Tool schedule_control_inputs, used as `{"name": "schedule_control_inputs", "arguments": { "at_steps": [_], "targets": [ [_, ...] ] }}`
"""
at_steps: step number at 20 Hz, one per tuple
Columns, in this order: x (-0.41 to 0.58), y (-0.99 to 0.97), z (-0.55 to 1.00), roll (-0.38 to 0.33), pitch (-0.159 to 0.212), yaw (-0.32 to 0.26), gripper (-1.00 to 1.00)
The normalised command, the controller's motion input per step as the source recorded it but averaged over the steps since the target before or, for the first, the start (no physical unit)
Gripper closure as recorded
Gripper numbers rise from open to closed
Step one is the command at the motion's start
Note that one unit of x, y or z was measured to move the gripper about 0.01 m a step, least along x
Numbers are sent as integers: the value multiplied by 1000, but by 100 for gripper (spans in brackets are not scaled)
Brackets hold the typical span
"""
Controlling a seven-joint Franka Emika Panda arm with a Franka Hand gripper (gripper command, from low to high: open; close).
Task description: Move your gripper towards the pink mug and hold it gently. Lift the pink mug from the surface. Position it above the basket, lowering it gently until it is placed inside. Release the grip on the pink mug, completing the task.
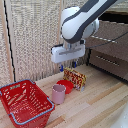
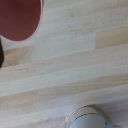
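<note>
Pink mug (image 1: 59, 93) just beside basket (image 1: 26, 103)

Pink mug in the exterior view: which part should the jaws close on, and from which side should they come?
Probably the rim wall, from above. The pink mug stands upright on the wooden table with its mouth open upward, and no handle shows. The gripper hangs above, fingers pointing down. The basket and red bowl crowd its sides.

1. Open air separates the gripper (image 1: 68, 65) from the pink mug (image 1: 59, 93) below.
2. A red bowl (image 1: 65, 85) and patterned box (image 1: 75, 78) crowd the mug's far side.
3. The basket (image 1: 25, 102) is open-topped, just beside the mug.
</note>
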Motion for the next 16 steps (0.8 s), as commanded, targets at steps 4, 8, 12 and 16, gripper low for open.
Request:
{"name": "schedule_control_inputs", "arguments": {
  "at_steps": [4,8,12,16],
  "targets": [
    [-116,330,-375,-97,42,53,-100],
    [-29,114,-364,-42,13,44,-100],
    [4,-64,-329,-1,0,60,-100],
    [61,-91,-306,0,-21,66,-100]
  ]
}}
